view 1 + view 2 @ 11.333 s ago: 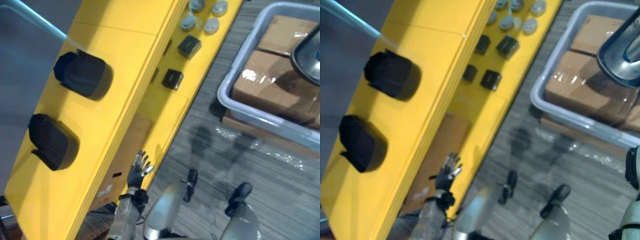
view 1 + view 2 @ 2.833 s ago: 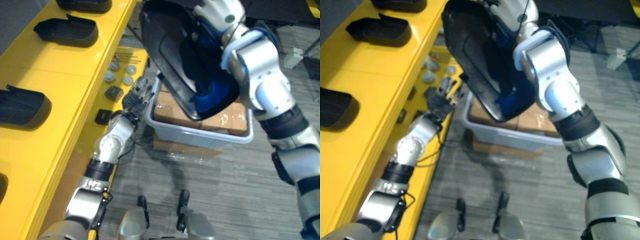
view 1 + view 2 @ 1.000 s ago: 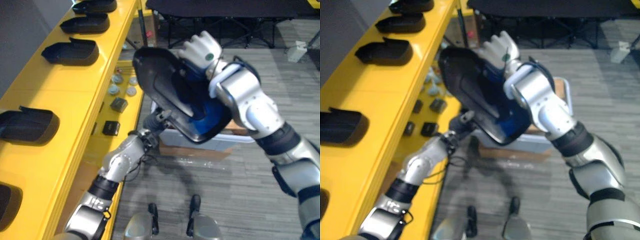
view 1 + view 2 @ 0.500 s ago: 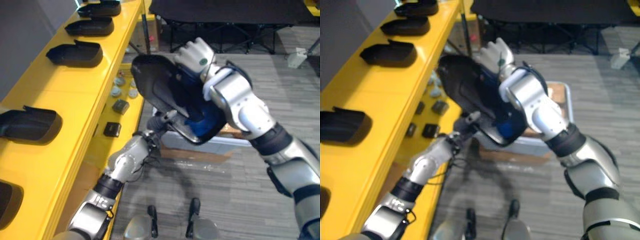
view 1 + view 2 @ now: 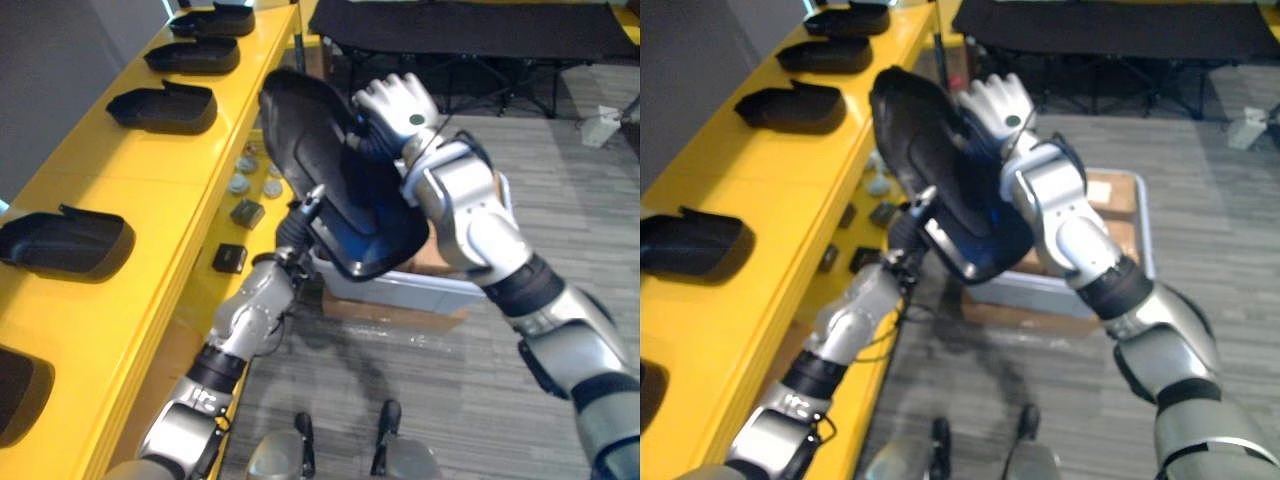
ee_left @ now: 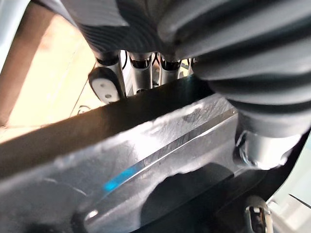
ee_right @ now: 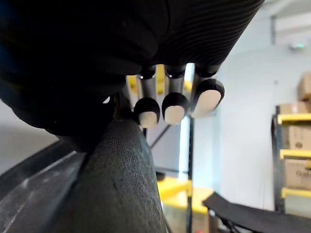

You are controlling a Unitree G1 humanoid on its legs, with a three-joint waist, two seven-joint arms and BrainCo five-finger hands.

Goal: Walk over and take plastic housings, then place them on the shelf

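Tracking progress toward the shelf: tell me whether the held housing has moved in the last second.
Yes. The black housing has shifted toward the yellow shelf, away from the grey bin it hung over, which now shows below it.

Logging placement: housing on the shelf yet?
Not yet. The housing is held in the air beside the shelf, right hand and left hand on it.

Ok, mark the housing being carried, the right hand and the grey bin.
carried housing [image 5: 303, 135], left eye view, on the upper part of its dark shell.
right hand [image 5: 398, 103], left eye view, on the back of the hand.
grey bin [image 5: 420, 292], left eye view, on its front wall.
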